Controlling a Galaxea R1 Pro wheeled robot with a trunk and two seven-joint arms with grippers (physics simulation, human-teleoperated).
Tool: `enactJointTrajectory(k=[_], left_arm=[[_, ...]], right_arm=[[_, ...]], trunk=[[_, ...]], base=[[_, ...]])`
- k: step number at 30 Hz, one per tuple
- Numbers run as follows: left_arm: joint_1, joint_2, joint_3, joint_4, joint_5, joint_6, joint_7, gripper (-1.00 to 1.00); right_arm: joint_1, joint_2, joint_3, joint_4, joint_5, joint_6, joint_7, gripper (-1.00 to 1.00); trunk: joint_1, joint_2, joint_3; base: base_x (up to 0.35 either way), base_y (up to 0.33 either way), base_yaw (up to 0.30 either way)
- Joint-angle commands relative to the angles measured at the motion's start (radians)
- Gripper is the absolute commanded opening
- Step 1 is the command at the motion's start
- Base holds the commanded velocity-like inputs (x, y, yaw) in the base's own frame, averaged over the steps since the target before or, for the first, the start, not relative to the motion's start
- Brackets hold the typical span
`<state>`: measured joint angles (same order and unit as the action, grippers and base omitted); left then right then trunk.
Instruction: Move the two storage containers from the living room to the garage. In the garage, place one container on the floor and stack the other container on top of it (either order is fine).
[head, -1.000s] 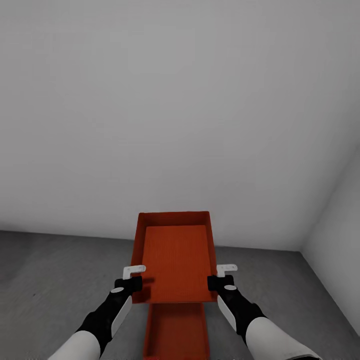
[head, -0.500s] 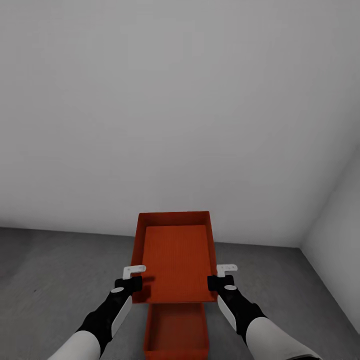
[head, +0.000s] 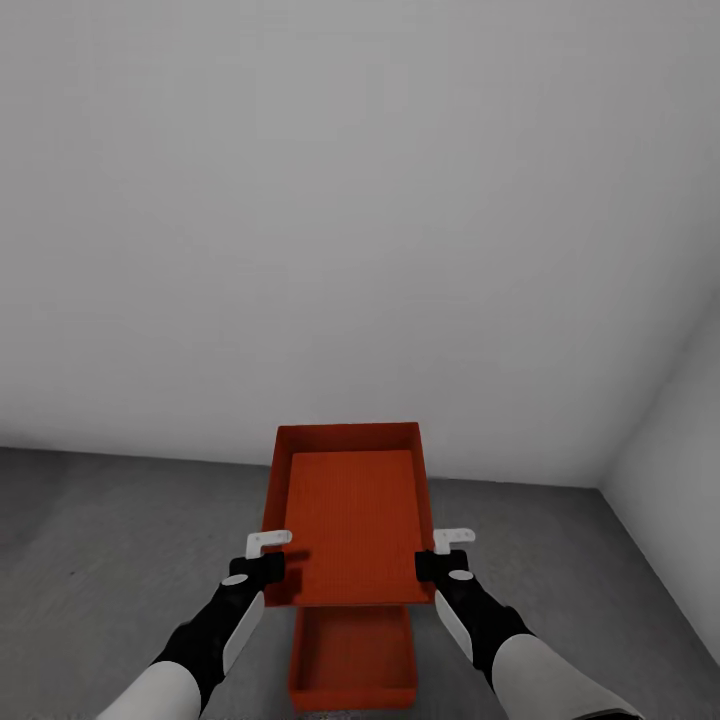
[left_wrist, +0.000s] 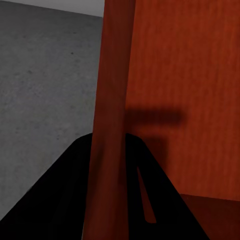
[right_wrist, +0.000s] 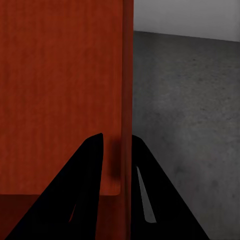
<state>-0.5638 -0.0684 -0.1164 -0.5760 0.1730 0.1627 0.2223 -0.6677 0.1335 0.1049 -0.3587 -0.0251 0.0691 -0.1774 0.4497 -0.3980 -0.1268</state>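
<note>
I hold one orange-red storage container (head: 350, 515) level in the air between both arms. My left gripper (head: 268, 570) is shut on its left wall (left_wrist: 111, 125), and my right gripper (head: 432, 565) is shut on its right wall (right_wrist: 127, 100). Below it, the second storage container (head: 352, 650) rests on the dark grey concrete floor (head: 100, 560), partly hidden by the held one. The held container sits above and slightly beyond the lower one.
A plain white wall (head: 350, 200) fills the space ahead and meets the floor just past the containers. A second white wall (head: 670, 480) closes the corner at the right. Bare concrete (right_wrist: 190, 110) lies on both sides of the containers.
The view has crept back: the lower container shows further up in the frame, with its near wall now in sight. The held container and both grippers keep their places.
</note>
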Motion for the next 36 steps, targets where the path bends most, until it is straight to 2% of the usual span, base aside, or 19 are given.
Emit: enactJointTrajectory(k=[1,4,27,36], left_arm=[[-0.001,-0.007,0.001,-0.013,0.002,0.004,0.011,-1.0],[-0.001,-0.007,0.001,-0.013,0.002,0.004,0.011,-1.0],[-0.001,-0.008,0.001,-0.013,0.002,0.005,0.011,-1.0],[-0.001,-0.008,0.001,-0.013,0.002,0.005,0.011,-1.0]], right_arm=[[0.0,0.0,-0.022,0.0,0.001,0.008,-0.012,-1.0],[0.0,0.0,-0.022,0.0,0.002,0.008,-0.011,-1.0],[0.0,0.0,-0.022,0.0,0.001,0.008,-0.011,-1.0],[0.0,0.0,-0.022,0.0,0.001,0.008,-0.011,-1.0]], trunk=[[0.001,-0.002,-0.004],[0.001,-0.002,-0.009],[0.089,-0.163,-0.118],[0.089,-0.163,-0.132]], base=[[0.0,0.0,0.0],[0.0,0.0,0.0],[0.0,0.0,0.0],[0.0,0.0,0.0]])
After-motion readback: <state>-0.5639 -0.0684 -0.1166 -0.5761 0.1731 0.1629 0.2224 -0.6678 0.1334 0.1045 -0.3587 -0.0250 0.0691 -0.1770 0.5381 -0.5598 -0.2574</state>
